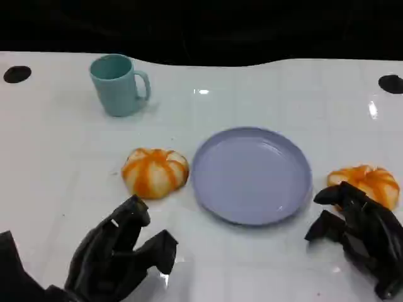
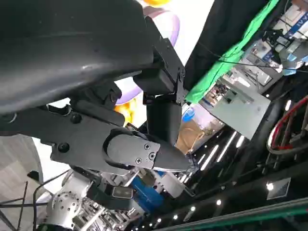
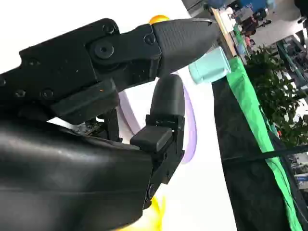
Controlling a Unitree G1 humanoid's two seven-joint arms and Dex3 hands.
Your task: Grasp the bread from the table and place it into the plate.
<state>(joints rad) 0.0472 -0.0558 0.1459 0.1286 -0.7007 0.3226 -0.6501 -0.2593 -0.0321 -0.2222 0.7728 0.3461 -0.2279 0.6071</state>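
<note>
On the white desk [image 1: 264, 264] a lavender plate [image 1: 252, 175] lies empty near the middle, a little toward the near edge. Two orange-and-cream striped breads rest on the desk outside it: the left bread [image 1: 155, 172] sits just beside the plate's left rim, and the right bread [image 1: 367, 184] sits beyond the plate's right rim, close to the desk's right edge. The right hand [image 1: 356, 231] is at the near right corner, its black fingers [image 1: 330, 195] spread apart with nothing between them, the upper ones reaching up against the near side of the right bread; whether they actually touch it cannot be told. The left hand [image 1: 119, 255] hovers by the near edge toward the left corner, fingers apart and holding nothing, well short of the left bread. A teal mug [image 1: 118, 84] stands upright toward the far left of the desk, its handle turned to the right. Dark round holes mark the far left and far right corners.
</note>
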